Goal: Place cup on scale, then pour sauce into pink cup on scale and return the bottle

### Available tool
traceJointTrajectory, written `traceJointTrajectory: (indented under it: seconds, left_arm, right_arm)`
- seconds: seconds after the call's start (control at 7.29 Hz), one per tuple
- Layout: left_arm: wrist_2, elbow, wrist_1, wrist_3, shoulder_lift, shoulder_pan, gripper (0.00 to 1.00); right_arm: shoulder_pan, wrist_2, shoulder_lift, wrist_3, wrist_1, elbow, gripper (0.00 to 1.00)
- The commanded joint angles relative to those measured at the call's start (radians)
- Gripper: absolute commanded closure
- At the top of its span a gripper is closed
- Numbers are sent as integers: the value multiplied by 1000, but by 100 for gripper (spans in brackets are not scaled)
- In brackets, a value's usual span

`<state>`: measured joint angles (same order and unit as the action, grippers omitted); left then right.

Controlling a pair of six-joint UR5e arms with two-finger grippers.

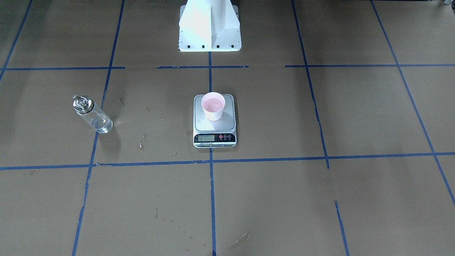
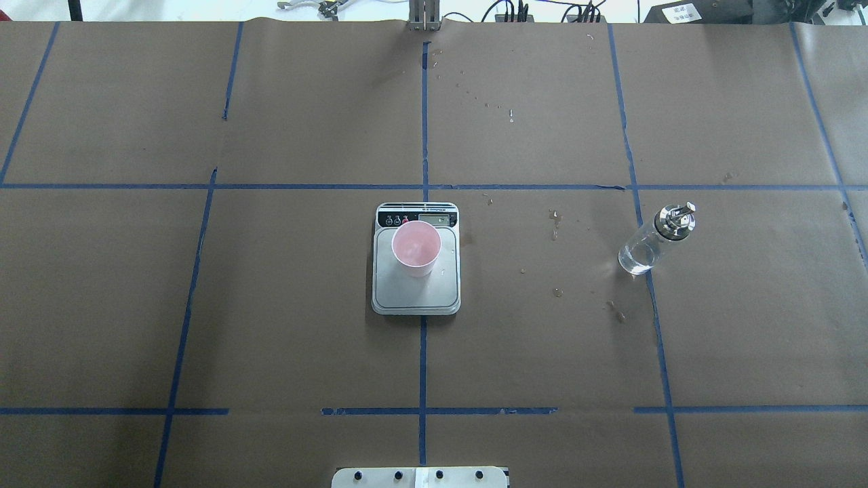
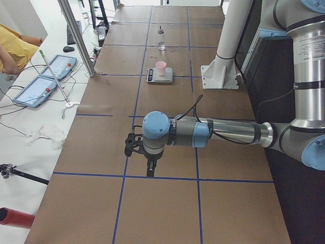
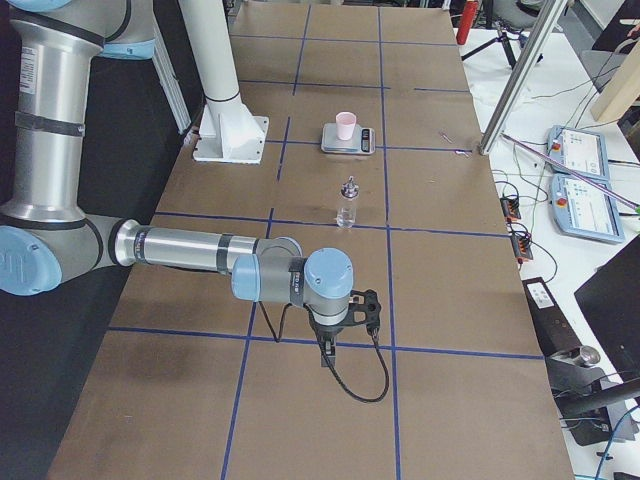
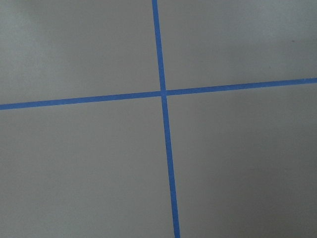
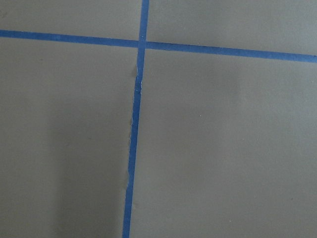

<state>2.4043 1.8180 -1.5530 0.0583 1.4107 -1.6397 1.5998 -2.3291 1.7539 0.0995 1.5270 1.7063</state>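
The pale pink cup (image 1: 213,106) stands upright on the silver scale (image 1: 214,125) at the table's middle; both also show in the overhead view, the cup (image 2: 416,247) on the scale (image 2: 415,291). The clear glass bottle (image 2: 652,240) with a metal spout stands upright on the table on the robot's right, apart from the scale, with clear sauce (image 2: 634,259) low inside. Nothing holds it. The left gripper (image 3: 147,170) hangs over bare table far from these things and shows only in the exterior left view. The right gripper (image 4: 325,350) shows only in the exterior right view. I cannot tell whether either is open or shut.
Brown paper with blue tape lines covers the table (image 2: 203,305). Small wet spots (image 2: 555,224) lie between scale and bottle. The robot's white base (image 1: 209,25) stands behind the scale. Both wrist views show only paper and tape.
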Motion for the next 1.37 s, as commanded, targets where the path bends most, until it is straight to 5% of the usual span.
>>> traceJointTrajectory:
  seconds: [0.0, 1.23]
  left_arm:
    - [3, -3, 4, 1, 5, 8, 0]
    - [-5, -20, -4, 0, 2, 12, 0]
  right_arm:
    - [0, 10, 2, 13, -5, 15, 0]
    - [-3, 2, 1, 8, -13, 7, 0]
